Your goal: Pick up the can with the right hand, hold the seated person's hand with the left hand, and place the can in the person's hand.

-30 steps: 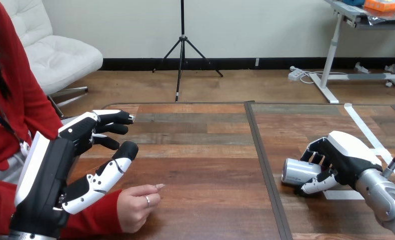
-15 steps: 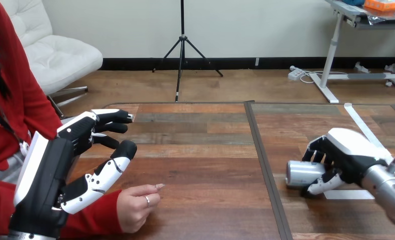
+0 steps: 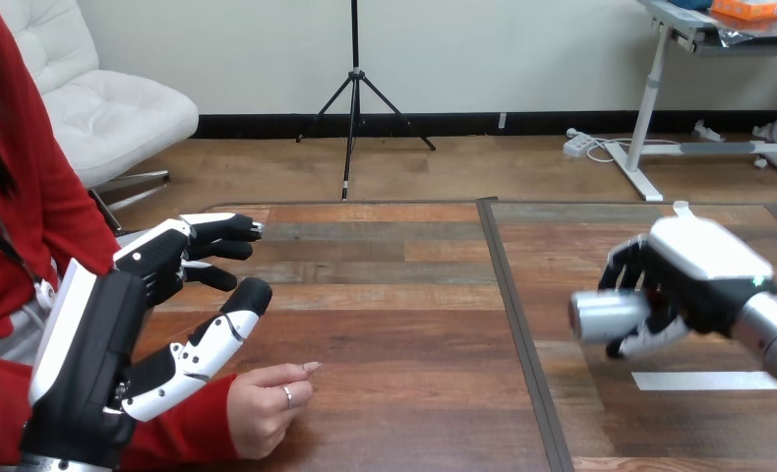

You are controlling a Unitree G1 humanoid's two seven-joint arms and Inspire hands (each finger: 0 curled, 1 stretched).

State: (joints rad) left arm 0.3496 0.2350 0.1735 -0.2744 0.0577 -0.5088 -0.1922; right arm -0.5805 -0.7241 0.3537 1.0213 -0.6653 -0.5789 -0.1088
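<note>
The right hand point(image 3: 699, 280) is curled round the silver metal can point(image 3: 606, 315), held above the wooden counter point(image 3: 404, 315) — pickup done; the person's hand point(image 3: 267, 405), beside the spread left hand point(image 3: 153, 295), is not yet held.

Your can point(image 3: 606, 316) is far right in the right robot hand point(image 3: 704, 275) (above the surface point(image 3: 394, 295)); person's hand point(image 3: 267, 405) lies left, beside the left robot hand point(image 3: 149, 334).

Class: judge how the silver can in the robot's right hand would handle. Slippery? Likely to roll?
The can looks smooth and shiny, so it may slip in the right hand. Round and held sideways, it would probably roll if dropped on the table.
</note>
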